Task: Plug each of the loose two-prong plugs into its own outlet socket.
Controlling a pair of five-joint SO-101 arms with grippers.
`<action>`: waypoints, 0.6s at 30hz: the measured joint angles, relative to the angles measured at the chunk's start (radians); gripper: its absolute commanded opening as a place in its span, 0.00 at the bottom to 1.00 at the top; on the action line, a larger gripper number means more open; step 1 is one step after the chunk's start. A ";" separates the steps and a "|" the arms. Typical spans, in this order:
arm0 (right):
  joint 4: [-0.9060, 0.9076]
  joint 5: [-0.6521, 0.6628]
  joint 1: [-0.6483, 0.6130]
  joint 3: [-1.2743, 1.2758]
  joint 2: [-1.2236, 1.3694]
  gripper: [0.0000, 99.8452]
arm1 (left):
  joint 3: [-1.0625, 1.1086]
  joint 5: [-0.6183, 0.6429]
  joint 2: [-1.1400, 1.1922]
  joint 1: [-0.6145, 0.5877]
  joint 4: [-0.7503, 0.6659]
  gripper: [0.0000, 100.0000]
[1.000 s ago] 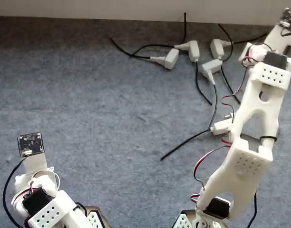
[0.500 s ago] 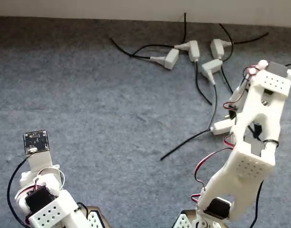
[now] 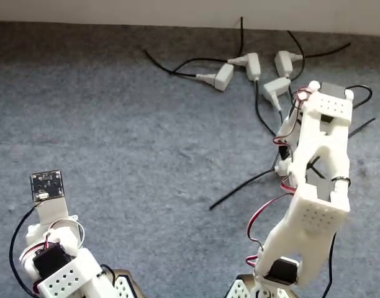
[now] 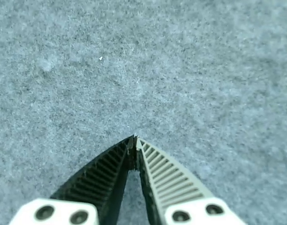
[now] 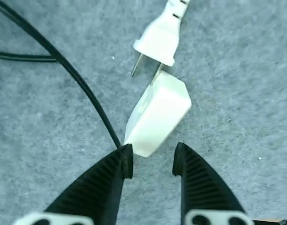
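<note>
Between tips of right fingers (image 5: 113, 176), parted, gripping nothing: near end of white outlet socket (image 5: 157, 115); two-prong plug (image 5: 160, 40) just beside its far end. Left fingers (image 4: 169, 180) closed above grey surface (image 4: 134, 56).

black cord (image 5: 78, 82) against socket (image 5: 157, 115), bare carpet (image 5: 237, 93) opposite

The left arm (image 3: 50, 261) sits folded at the high view's lower left, left gripper (image 4: 135, 143) closed tip to tip — the right arm (image 3: 317, 180) extends up the right side, right gripper (image 5: 152, 157) parted.
</note>
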 measured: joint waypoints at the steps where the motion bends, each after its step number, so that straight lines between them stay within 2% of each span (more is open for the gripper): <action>1: -0.003 -0.012 0.000 0.012 0.000 0.14 | 0.000 0.000 0.000 0.000 0.000 0.01; 8: -0.086 -0.031 -0.002 0.144 -0.029 0.14 | 0.000 0.000 0.000 0.000 0.000 0.01; 13: -0.224 -0.031 -0.005 0.236 -0.052 0.04 | 0.003 0.000 0.000 0.000 0.000 0.01; 18: -0.235 -0.014 -0.005 0.258 -0.052 0.04 | 0.003 0.000 0.000 0.000 0.000 0.01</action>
